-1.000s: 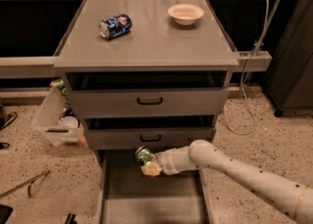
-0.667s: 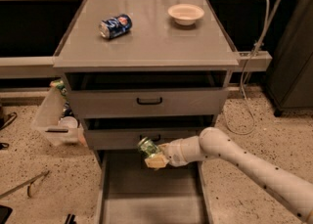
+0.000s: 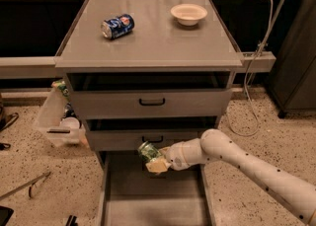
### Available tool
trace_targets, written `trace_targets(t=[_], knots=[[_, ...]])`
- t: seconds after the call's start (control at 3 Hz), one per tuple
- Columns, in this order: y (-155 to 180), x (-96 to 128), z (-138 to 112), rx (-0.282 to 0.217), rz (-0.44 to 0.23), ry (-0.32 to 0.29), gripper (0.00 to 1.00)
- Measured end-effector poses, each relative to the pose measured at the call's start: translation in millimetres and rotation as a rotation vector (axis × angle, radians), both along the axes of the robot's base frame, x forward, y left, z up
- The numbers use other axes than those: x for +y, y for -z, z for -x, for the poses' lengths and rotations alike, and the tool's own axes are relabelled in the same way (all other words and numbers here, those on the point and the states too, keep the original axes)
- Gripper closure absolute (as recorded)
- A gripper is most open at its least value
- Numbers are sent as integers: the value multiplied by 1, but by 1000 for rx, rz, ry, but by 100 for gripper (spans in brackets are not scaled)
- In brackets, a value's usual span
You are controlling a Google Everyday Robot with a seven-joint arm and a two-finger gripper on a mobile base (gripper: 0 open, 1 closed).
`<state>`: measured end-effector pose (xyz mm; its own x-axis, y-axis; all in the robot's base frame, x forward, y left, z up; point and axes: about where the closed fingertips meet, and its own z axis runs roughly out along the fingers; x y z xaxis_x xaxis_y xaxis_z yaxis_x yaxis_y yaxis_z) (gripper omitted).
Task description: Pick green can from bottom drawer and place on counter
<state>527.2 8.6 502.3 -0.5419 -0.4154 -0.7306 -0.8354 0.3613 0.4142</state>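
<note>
A: Gripper, quick?

B: The gripper (image 3: 154,161) is clamped on the green can (image 3: 147,149), with a pale finger (image 3: 158,166) showing under it. It's over the far end of the bottom drawer (image 3: 148,201), just in front of the middle drawer (image 3: 118,140) face.

A: Can on the drawer floor?

B: No, it's lifted off and tilted, with its silver end toward the far left.

A: Arm?

B: The white arm (image 3: 247,163) comes in from the near right.

A: Drawers?

B: The bottom one is pulled out toward the near side. The middle one and the top drawer (image 3: 108,104) are each open a crack and have black handles.

A: Counter?

B: The counter (image 3: 158,47) has a blue can (image 3: 117,26) lying on its side at far left. A pale bowl (image 3: 188,14) sits at far right, well apart from it.

A: Floor?

B: There's a clear plastic bin (image 3: 52,119) left of the cabinet, and a cable (image 3: 249,101) hangs down on the right.
</note>
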Motion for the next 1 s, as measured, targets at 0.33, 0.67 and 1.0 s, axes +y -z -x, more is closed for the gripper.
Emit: trace_targets(t=[0.33,0.67,1.0], knots=[[-16,2,-2,-25,7,-11,100],[-89,0,-14,-59,8,-23,100],[-198,-5,-22,-131,-17,-73,100]])
